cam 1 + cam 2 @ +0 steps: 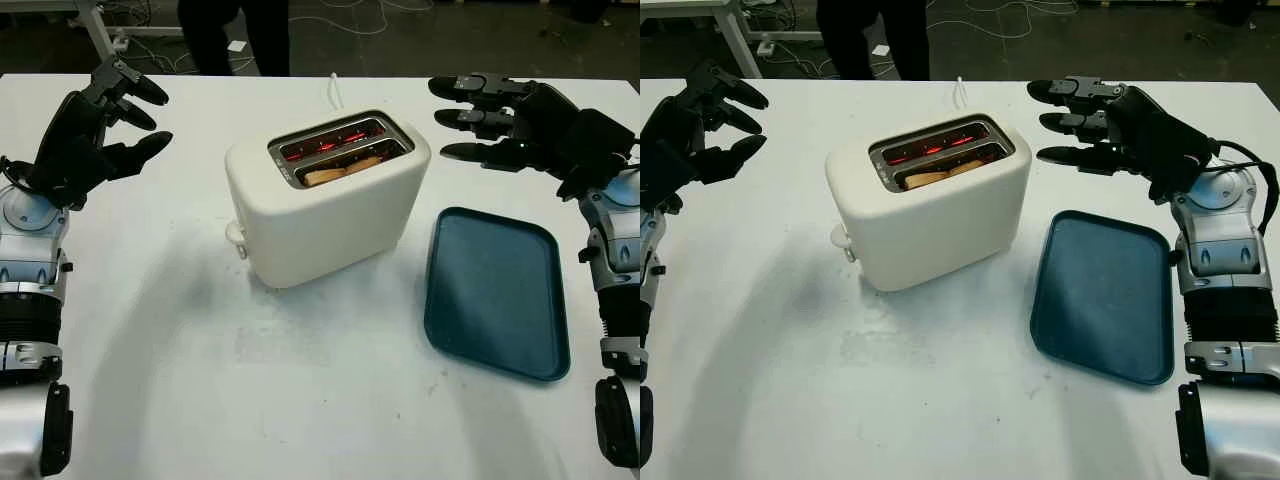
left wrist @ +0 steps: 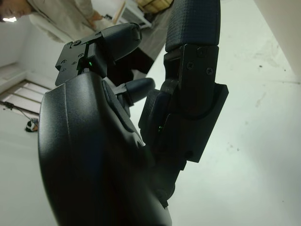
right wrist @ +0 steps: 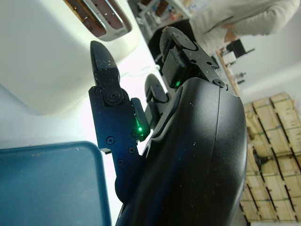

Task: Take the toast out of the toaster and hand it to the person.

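Toast (image 1: 345,166) x1 in 1 toaster (image 1: 325,205) w/ 2 slots, 1 tray (image 1: 497,292).

toaster mid-table, tray to its right, a hand on each side

the toaster (image 1: 325,200) stands on the table (image 1: 300,400) near the middle, with the toast (image 1: 345,165) down in its nearer slot. the tray (image 1: 497,290) lies flat on the table just right of the toaster, apart from it. the left hand (image 1: 95,130) hangs open above the table well left of the toaster; the right hand (image 1: 510,125) hangs open to its right, behind the tray. a person (image 1: 235,35) stands beyond the far table edge.
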